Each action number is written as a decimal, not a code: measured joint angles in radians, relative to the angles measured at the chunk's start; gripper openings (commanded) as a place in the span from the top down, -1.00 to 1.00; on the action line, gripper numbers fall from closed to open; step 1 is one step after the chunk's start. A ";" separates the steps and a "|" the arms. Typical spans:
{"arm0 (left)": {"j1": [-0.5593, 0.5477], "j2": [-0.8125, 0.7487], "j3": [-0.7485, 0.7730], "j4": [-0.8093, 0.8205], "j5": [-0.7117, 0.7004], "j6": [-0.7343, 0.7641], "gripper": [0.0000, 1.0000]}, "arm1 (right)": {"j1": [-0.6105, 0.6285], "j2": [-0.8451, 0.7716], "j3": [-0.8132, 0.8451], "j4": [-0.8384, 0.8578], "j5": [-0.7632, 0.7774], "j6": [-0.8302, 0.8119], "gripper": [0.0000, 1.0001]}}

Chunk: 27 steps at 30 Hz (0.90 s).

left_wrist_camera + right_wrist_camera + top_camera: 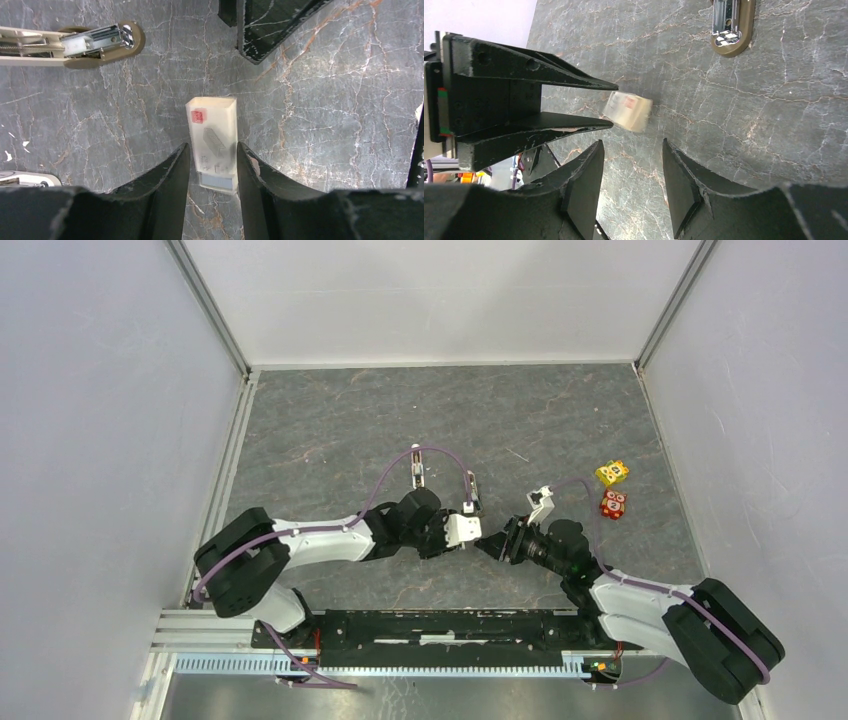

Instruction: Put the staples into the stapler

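Left hand (212, 150): opening around the near end of the staple box (212, 120), with the red-marked end pointing outward, likely so the other arm can reach it.
Staple box: centre of the left wrist view, between the fingertips; I cannot tell whether it is clear of the worktop (325, 125).
Staples (214, 139): a short grey strip seen through the clear lid, inside the box.
Right hand (631, 150): fingers apart and empty, facing the box's free end, probably to work the lid.
Stapler (75, 45): lies open in the upper left of the left wrist view, channel bared to receive the strip.
Cartoon cubes (612, 488): right of the overhead view, close together.
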 measured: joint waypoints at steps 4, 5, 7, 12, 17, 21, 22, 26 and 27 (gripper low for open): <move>0.000 0.030 0.029 -0.033 -0.014 -0.013 -0.04 | 0.000 -0.001 0.000 0.000 0.000 -0.001 -0.05; 0.000 0.036 0.036 -0.044 -0.014 -0.014 -0.06 | 0.000 -0.002 0.000 0.000 0.000 -0.001 -0.04; 0.000 0.048 0.053 -0.073 -0.013 -0.016 -0.10 | 0.000 -0.005 0.000 0.000 0.000 -0.001 -0.03; 0.000 0.051 0.071 -0.128 -0.014 -0.014 -0.22 | 0.000 -0.007 0.000 0.000 0.000 -0.001 0.03; 0.015 0.043 0.071 -0.185 -0.011 -0.006 -0.30 | 0.000 0.050 0.014 0.004 -0.008 -0.019 0.12; 0.037 0.031 0.071 -0.202 -0.002 0.004 -0.35 | 0.000 0.142 0.037 0.039 -0.034 -0.023 0.13; 0.044 0.029 0.071 -0.203 0.007 0.006 -0.35 | 0.000 0.166 0.043 0.051 -0.045 -0.023 0.13; 0.064 0.029 0.071 -0.212 0.051 0.016 -0.36 | 0.000 0.256 0.078 0.094 -0.077 -0.024 0.03; 0.068 0.029 0.071 -0.215 0.062 0.021 -0.37 | 0.000 0.275 0.087 0.105 -0.083 -0.025 0.01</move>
